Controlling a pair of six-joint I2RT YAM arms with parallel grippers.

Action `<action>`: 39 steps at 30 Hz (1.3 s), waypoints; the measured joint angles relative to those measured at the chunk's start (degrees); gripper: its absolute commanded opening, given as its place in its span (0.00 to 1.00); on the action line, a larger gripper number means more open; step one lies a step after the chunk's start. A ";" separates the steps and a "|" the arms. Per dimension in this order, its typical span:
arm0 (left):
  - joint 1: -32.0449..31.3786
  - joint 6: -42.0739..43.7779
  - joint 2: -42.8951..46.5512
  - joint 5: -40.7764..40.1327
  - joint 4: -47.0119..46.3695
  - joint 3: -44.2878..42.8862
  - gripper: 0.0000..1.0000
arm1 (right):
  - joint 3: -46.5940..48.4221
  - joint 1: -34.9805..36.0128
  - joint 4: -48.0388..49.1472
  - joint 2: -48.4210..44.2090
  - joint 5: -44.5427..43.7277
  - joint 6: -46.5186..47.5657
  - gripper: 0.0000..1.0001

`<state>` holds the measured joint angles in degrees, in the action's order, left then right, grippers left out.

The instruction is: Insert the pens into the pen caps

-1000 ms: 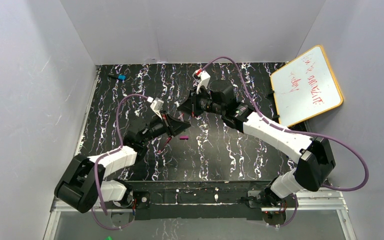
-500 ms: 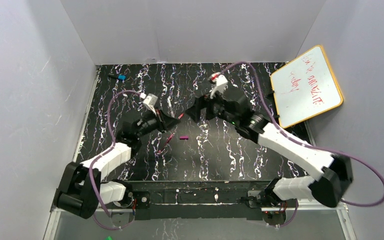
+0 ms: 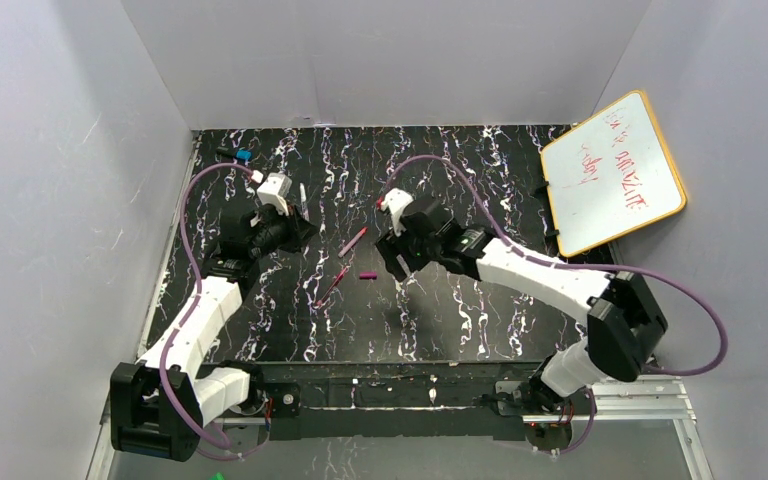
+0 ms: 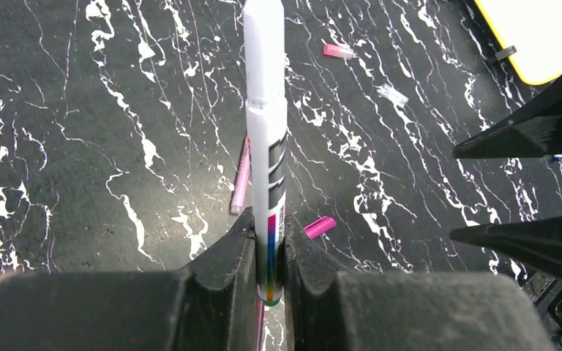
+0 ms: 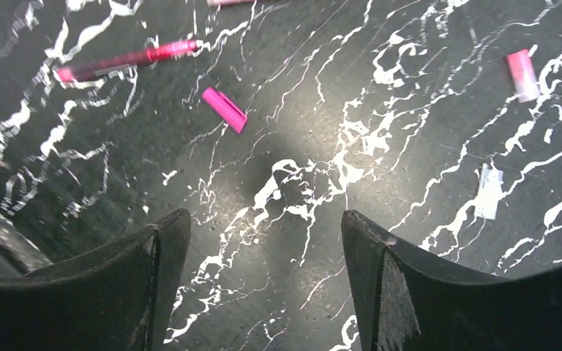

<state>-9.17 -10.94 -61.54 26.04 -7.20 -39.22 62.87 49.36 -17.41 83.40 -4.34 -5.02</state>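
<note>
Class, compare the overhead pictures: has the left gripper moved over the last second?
Yes. The left gripper, gripping the white pen, has moved left and farther back, away from the magenta cap, which has stayed put.

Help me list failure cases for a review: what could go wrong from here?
The left fingers pinch the white stick pen only near its end; it may pivot or slip when pushed.
The small magenta plastic cap lies outside the gap of the open right fingers; closing now would likely miss or flick it.
The small clear cap blends into the white-veined black tabletop and could be overlooked.
</note>
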 measured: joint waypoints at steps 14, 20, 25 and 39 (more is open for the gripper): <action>0.04 1.31 0.15 0.09 1.75 0.17 0.00 | 10.93 6.88 2.23 19.56 -1.05 10.40 0.54; 0.04 1.36 0.15 0.09 1.77 0.17 0.00 | 16.31 7.39 1.81 26.99 -3.08 11.04 0.51; 0.04 1.36 0.15 0.11 1.77 0.17 0.00 | 18.56 7.28 0.66 29.38 -4.39 9.92 0.50; 0.04 1.57 0.17 0.09 2.16 0.17 0.00 | 21.42 7.28 1.51 33.51 -10.14 1.99 0.51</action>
<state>-9.13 -9.37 -61.36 26.13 -5.04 -39.05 84.29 56.64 -15.90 116.90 -14.48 -3.03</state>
